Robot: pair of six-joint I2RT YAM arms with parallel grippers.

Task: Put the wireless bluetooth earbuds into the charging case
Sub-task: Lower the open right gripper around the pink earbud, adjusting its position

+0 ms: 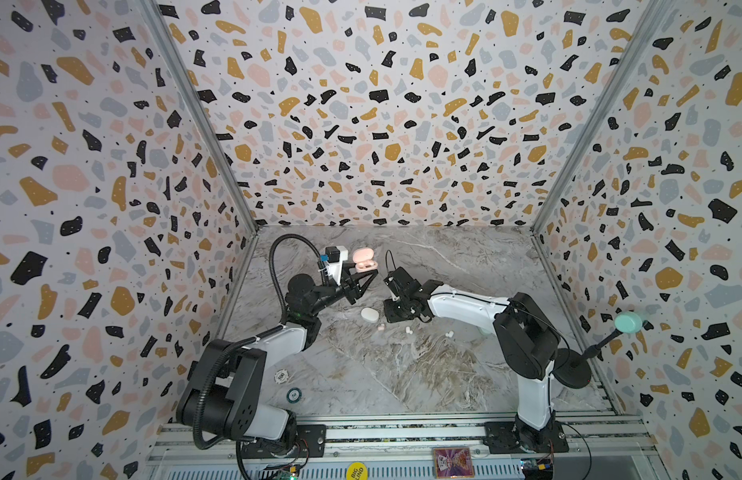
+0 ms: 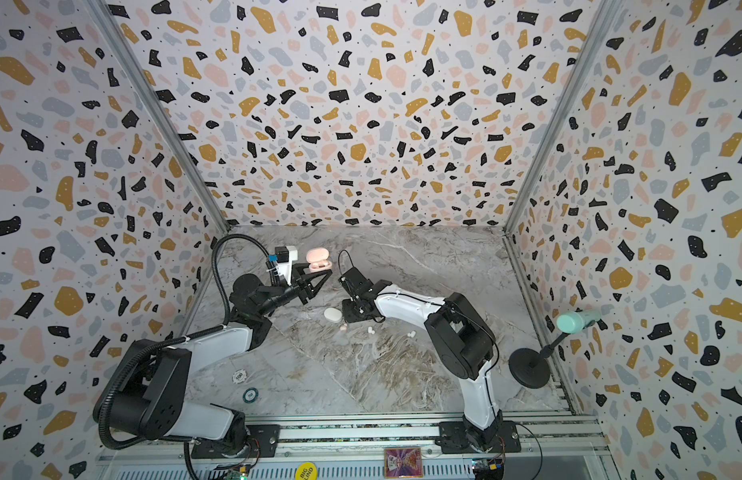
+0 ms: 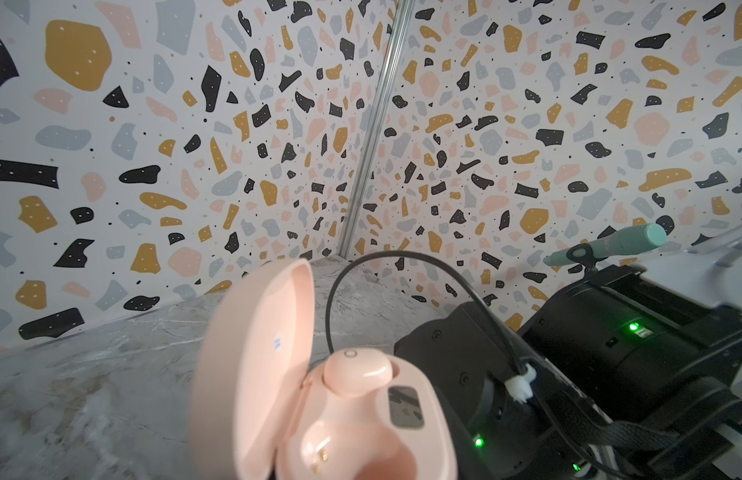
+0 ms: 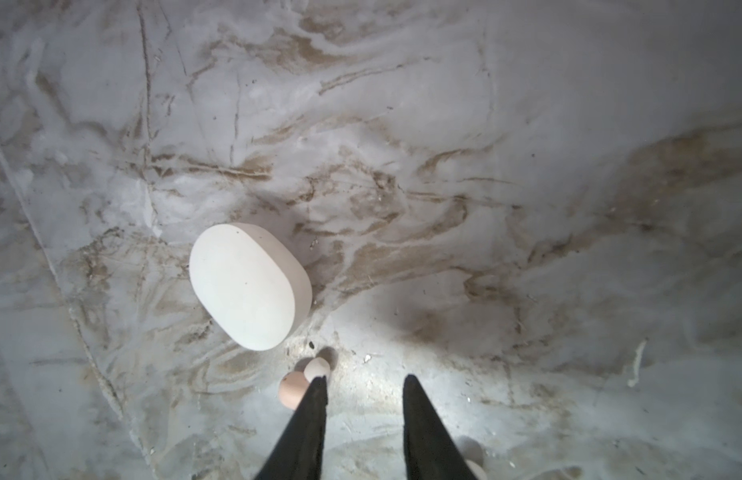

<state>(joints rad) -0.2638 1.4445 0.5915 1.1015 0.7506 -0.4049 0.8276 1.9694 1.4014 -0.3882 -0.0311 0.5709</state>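
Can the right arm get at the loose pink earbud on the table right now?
Probably yes: the right tool hangs right by the pink earbud, jaws apart, nothing covering it; but it lies outside one finger, so a sideways shift looks needed.

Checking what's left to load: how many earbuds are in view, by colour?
Pink: 2, seated pink earbud in the pink case, loose pink earbud
White: 2, both loose: middle white earbud, rightmost white earbud
Mint: 0 in view
Total: 4
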